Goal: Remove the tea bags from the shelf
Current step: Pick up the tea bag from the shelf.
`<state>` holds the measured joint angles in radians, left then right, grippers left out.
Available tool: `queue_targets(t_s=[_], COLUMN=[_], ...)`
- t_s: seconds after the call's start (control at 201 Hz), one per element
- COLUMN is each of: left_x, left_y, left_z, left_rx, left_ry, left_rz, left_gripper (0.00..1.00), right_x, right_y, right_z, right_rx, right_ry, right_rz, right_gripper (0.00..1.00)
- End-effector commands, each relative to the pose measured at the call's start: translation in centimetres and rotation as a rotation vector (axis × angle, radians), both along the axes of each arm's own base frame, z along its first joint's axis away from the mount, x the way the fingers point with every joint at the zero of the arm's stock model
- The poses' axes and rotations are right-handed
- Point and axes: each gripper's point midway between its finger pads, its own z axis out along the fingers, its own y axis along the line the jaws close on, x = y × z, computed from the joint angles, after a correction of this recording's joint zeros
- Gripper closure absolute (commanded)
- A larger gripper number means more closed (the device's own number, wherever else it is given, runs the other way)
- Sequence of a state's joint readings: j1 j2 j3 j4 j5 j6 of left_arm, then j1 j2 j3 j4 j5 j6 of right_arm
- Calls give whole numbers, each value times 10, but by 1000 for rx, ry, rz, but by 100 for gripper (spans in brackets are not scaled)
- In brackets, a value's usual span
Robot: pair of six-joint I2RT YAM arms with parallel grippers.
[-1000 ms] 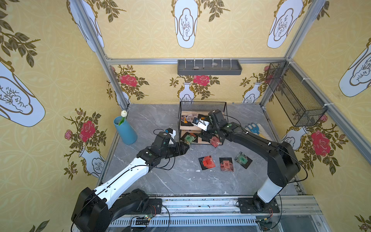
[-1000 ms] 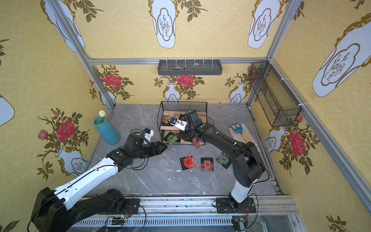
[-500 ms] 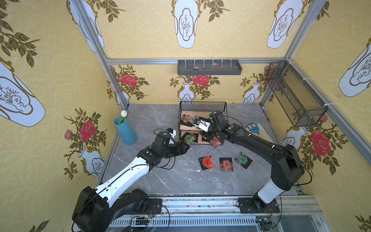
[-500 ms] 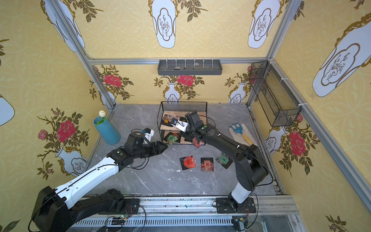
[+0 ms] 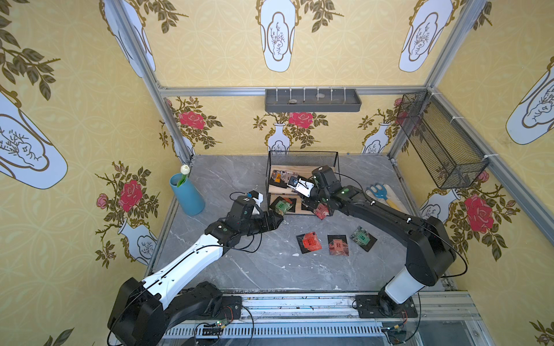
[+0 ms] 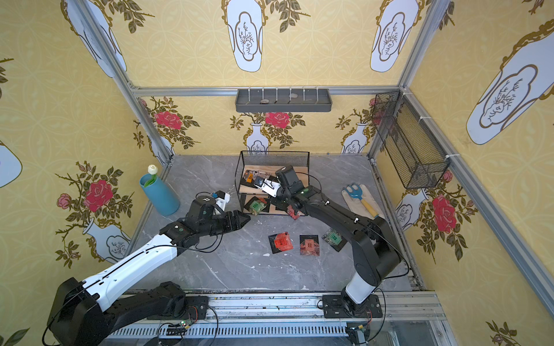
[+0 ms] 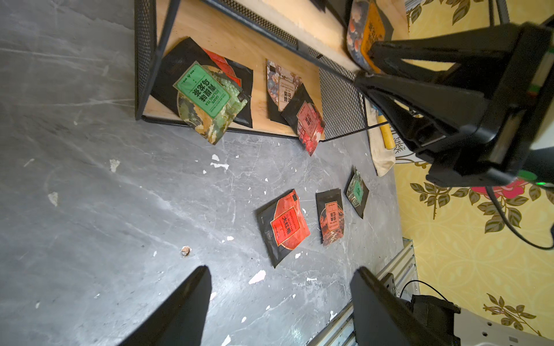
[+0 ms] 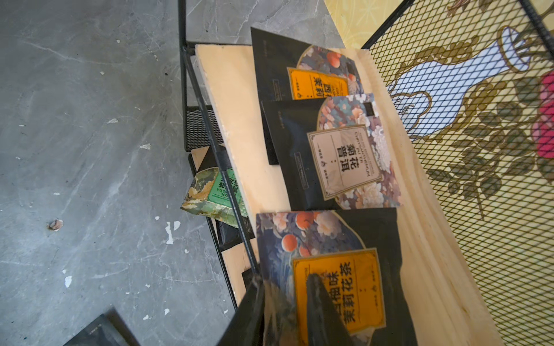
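Contact: my right pincer point(image 8: 283, 283) is closing on the orange tea bag point(image 8: 359, 287) on the shelf's point(image 8: 239, 119) upper board, two more sachets point(image 8: 344, 158) beside it. My left pincer point(image 7: 281, 287) hangs spread apart over the table point(image 5: 239, 263), near three tea bags point(image 5: 338, 245).

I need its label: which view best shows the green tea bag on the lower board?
Left wrist view: the green tea bag shows whole and close. The right wrist view catches only a corner under the upper board; both top views show it small.
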<state>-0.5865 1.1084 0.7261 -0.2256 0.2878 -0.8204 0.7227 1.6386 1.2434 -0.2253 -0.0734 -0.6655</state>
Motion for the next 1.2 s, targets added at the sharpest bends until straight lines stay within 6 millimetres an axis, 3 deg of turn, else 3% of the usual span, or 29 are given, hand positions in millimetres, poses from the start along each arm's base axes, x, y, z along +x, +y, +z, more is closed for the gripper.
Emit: queue_targets(t_s=[0.0,0.378,0.538,0.737,0.851,1.195], left_x=[2,3,3,3,3,-2], left_y=[-1,-2,-2,-1,1,11], left_z=[0,-1,1,4,5,5], left_rx=[-7,-8,-9,-7,-2,25], left_ry=[-7,-1,-7,-13,-16,-14], left_rz=[-3,-4,-1,1,6,34], left_gripper=[18,18,18,18,18,18], right_x=[-3,-1,2,5,-4,-57], right_y=[-6,-10,-14,-21,-21,-4], right_z=[-5,7,23,51,69,114], right_rx=[-28,-24,-12,0,18,54], right_ry=[22,-6,-56,-156,-203,-320], right_rz=[-23,-40,-69,-113,-112,-40], right_gripper=[76,95,100,100,100,100])
